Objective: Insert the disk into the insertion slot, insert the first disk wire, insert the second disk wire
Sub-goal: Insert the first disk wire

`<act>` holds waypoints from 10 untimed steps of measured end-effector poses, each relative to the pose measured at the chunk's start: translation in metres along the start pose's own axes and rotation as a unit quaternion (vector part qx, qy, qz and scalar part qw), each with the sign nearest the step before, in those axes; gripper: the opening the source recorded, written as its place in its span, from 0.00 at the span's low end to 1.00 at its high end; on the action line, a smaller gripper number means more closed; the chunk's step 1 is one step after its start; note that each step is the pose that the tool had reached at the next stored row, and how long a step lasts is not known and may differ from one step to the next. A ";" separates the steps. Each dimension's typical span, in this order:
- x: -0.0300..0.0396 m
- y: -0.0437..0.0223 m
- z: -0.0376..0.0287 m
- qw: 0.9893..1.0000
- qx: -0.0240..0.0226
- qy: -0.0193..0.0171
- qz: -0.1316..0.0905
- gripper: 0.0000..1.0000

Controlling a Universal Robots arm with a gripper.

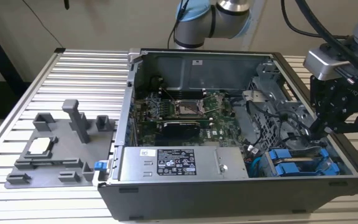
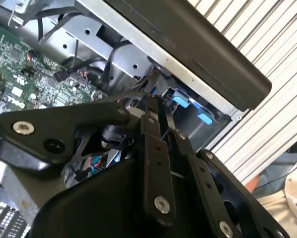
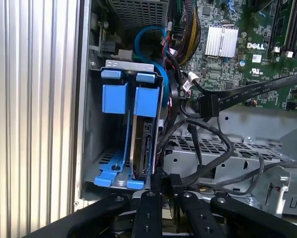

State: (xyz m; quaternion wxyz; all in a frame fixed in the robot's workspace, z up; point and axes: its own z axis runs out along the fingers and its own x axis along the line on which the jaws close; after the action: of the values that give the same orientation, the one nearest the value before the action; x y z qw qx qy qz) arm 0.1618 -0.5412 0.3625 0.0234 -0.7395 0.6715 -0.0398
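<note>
We judge the disk [image 3: 141, 144] seated in the insertion slot [image 3: 95, 124]. Our gripper [image 3: 164, 178], fingers together, hovers just beside it. The flat black cable [image 3: 248, 91] looks unplugged.

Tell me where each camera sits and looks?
Exterior view: off the arm, looking down into the open computer case; arm and gripper show.
First wrist view: on the arm, looking past the gripper at the disk.
Second wrist view: on the arm, looking past the gripper at the case rim.
All three share the blue carriers.
</note>
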 end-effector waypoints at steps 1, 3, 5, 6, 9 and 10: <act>0.0000 0.0000 0.0000 1.000 0.000 0.000 0.000 0.19; 0.0005 0.0011 -0.0001 1.000 0.001 -0.001 0.000 0.19; 0.0030 0.0045 -0.0003 1.000 0.003 -0.004 0.000 0.19; 0.0052 0.0063 -0.0002 1.000 0.004 -0.005 0.001 0.19; 0.0124 0.0107 -0.0003 1.000 0.007 -0.009 0.001 0.19; 0.0151 0.0121 -0.0003 1.000 0.008 -0.010 0.001 0.19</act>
State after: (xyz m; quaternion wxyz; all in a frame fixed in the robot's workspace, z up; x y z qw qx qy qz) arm 0.1512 -0.5574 0.3621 0.0356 -0.7390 0.6717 -0.0377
